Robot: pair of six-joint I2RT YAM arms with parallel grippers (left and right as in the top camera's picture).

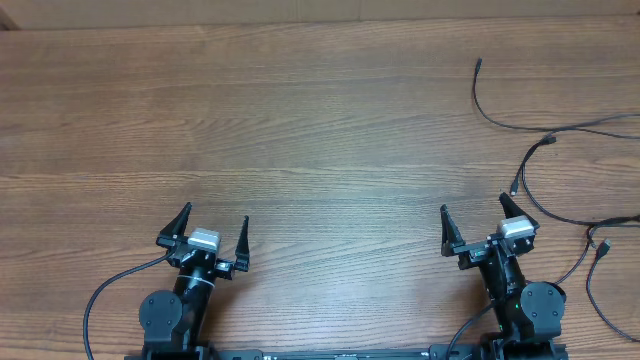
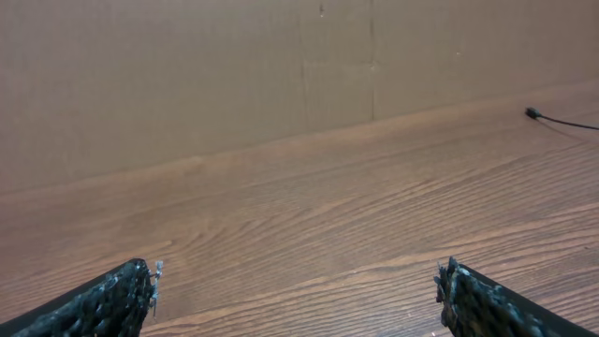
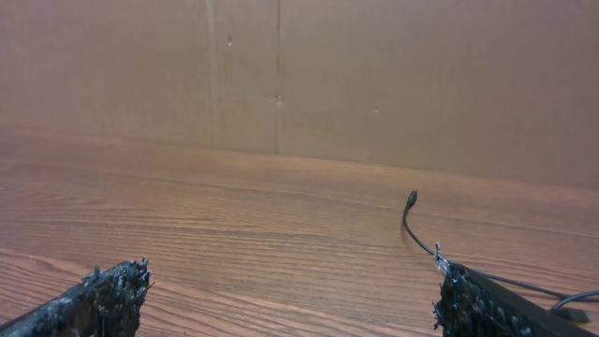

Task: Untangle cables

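Several thin black cables lie as separate strands at the table's right side. One cable curves from a plug at the far right; it also shows in the right wrist view and its plug shows in the left wrist view. A second cable loops just beyond my right gripper. Another cable lies near the right edge. My left gripper is open and empty at the near left; nothing lies between its jaws. My right gripper is open and empty, just left of the cables.
The wooden table ends at a brown cardboard wall along the far side. Thicker black arm cables run beside the arm bases at the near edge.
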